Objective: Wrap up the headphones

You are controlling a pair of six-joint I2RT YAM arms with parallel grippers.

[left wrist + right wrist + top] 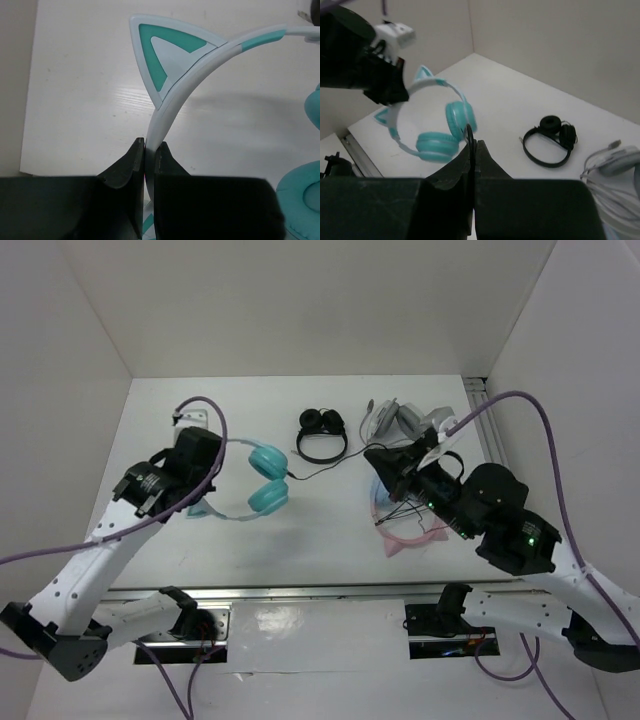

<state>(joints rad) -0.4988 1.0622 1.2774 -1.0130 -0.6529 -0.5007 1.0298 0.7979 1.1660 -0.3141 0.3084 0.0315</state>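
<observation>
The teal headphones (266, 480) with a pale headband are held up left of centre above the table. My left gripper (207, 490) is shut on the headband (165, 112), just below a pointed cat ear (160, 55); a teal ear cup (305, 200) shows at the right of that view. Their thin black cable (325, 471) runs right from the ear cups to my right gripper (372, 457). In the right wrist view my right gripper (472, 142) is shut on that cable (469, 131), with the teal headphones (437, 142) beyond it.
Small black headphones (322, 433) lie at the back centre, also in the right wrist view (550, 145). Grey-white headphones with a white cable (400, 420) lie at the back right. Pink-and-blue cat-ear headphones (405, 537) lie under my right arm. White walls enclose the table.
</observation>
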